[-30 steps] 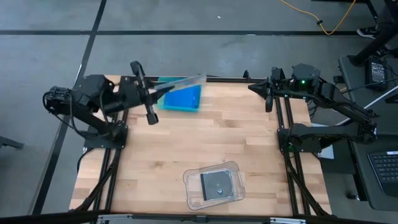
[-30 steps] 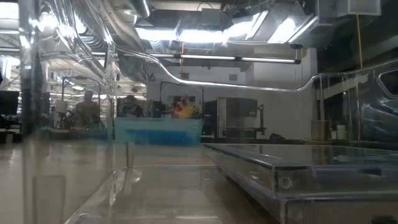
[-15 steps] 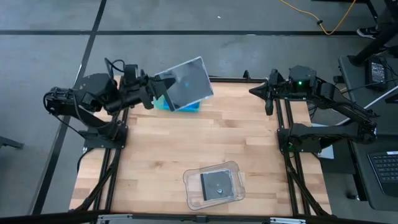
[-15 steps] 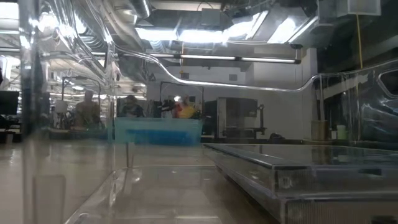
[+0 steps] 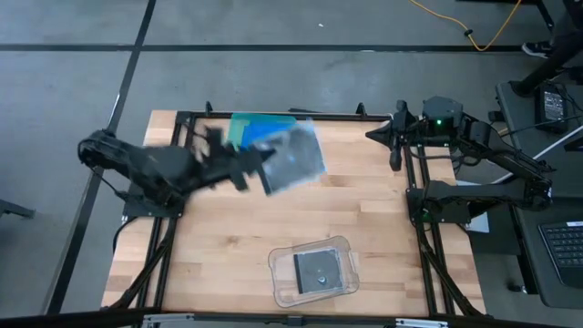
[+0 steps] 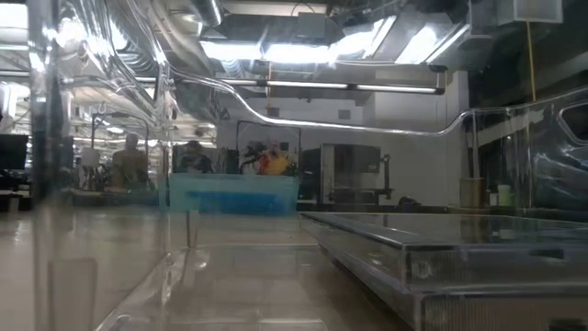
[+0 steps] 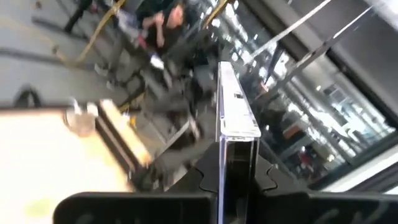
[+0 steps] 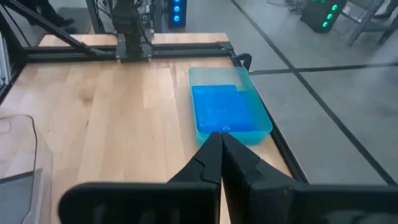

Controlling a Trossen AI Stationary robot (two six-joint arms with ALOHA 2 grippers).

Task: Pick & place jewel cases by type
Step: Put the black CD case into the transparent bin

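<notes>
I note one dark jewel case [image 5: 317, 271] lying in the clear tray [image 5: 279, 290], blue case [image 8: 222, 109] in the teal tray [image 8: 264, 127]. My left gripper [image 5: 252, 168], near the teal tray, is clamped on a clear-covered case [image 5: 293, 158], undelivered. My right gripper [image 5: 394, 151] idles closed, empty.
</notes>
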